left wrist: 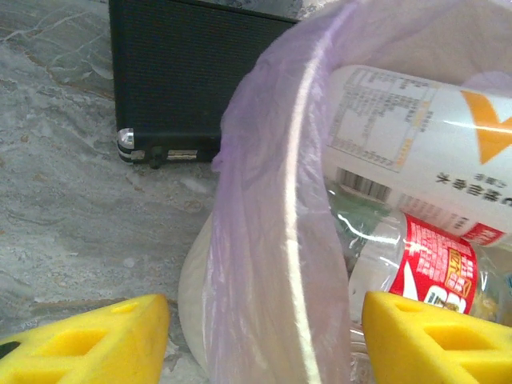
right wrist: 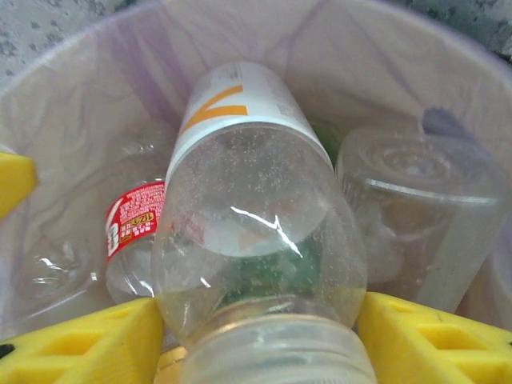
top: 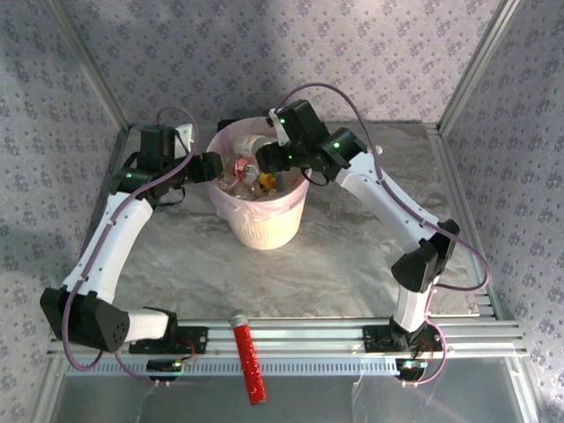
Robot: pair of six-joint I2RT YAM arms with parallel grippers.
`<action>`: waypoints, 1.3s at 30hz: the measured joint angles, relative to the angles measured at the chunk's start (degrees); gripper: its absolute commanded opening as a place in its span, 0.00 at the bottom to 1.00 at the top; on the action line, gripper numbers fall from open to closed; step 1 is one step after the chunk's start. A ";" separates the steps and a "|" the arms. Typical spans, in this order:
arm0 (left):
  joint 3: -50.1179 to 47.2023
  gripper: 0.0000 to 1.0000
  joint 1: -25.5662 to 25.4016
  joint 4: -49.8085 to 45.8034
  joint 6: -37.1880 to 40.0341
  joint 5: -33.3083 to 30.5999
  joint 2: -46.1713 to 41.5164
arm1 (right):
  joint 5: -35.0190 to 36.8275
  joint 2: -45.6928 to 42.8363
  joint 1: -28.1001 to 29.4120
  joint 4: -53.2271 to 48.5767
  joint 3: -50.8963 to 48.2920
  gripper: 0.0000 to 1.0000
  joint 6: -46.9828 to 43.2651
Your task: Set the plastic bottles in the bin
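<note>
Looks like the drop step: the right gripper [right wrist: 258, 310] pinches a bottle [right wrist: 248, 200] by its neck, base down inside the bin [top: 264, 231], atop other bottles [right wrist: 416, 208]. The left gripper [left wrist: 266, 308] straddles the rim. Next, probably: let go, then lift clear.

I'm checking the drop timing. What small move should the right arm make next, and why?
Probably open the right gripper fully to let go: its fingers grip the neck of the orange-labelled bottle, already lying inside the bin among other bottles.
</note>
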 measured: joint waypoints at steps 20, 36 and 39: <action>0.00 0.65 0.02 0.07 0.00 0.02 0.00 | -7.96 3.02 -2.03 0.63 1.79 0.83 -1.46; 0.00 0.65 -0.04 0.07 -0.02 0.07 0.00 | -5.07 -8.59 -5.60 2.47 -4.13 0.98 1.60; 0.00 0.65 -0.04 0.09 -0.02 0.07 0.00 | -4.83 -12.15 -8.68 5.73 -7.87 0.99 3.89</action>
